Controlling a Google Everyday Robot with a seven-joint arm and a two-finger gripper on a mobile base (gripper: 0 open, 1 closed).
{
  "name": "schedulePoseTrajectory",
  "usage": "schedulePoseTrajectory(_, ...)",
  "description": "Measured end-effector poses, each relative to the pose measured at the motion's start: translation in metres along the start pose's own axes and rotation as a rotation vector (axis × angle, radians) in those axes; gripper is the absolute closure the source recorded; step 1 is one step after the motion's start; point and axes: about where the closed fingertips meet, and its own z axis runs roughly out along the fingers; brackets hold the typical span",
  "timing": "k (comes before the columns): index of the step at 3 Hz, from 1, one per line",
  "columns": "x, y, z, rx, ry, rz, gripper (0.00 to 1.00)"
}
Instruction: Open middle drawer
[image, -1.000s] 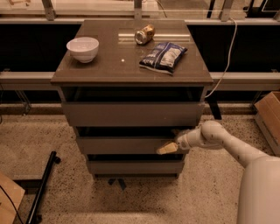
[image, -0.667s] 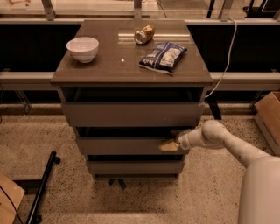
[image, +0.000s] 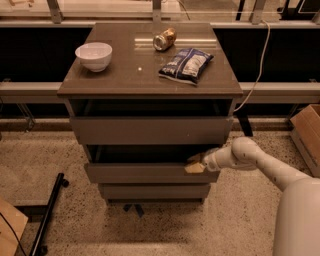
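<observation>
Middle drawer (image: 145, 173) was seen in the centre of the three-drawer cabinet, between the top drawer (image: 150, 131) above and the bottom drawer (image: 155, 191) below. Its flat front was set forward of the bottom front, with a dark gap shown above its upper edge, so it was partly pulled out. The top drawer front was likewise set forward, with a dark opening left under the counter (image: 120, 82). The gripper (image: 194, 165) was placed at the right end of the middle drawer's upper edge, its tan end right against the front. The jaws were being closed. The white arm (image: 270, 167) was routed in from the lower right, bent toward the cabinet. On the counter were noted a white bowl (image: 94, 56), upright at the left rear, a can (image: 164, 39) on its side at the rear centre, and a dark blue snack bag (image: 186, 65) laid flat right of centre, near the can but apart from it. A pale cable (image: 257, 65) was hung past the counter's right rear corner. A cardboard box (image: 306, 137) was seen at the right edge, and a black stand leg (image: 47, 215) at lower left.
</observation>
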Motion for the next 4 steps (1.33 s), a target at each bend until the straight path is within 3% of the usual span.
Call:
schedulePoseTrajectory(1,-0.0006,0.0001,-0.0005,0.000,0.000,0.000,1.00)
schedulePoseTrajectory(2,-0.0012,0.0003,-0.0010,0.000,0.000,0.000,1.00)
schedulePoseTrajectory(4,-0.0012,0.0011,0.0004,-0.002,0.000,0.000,0.59)
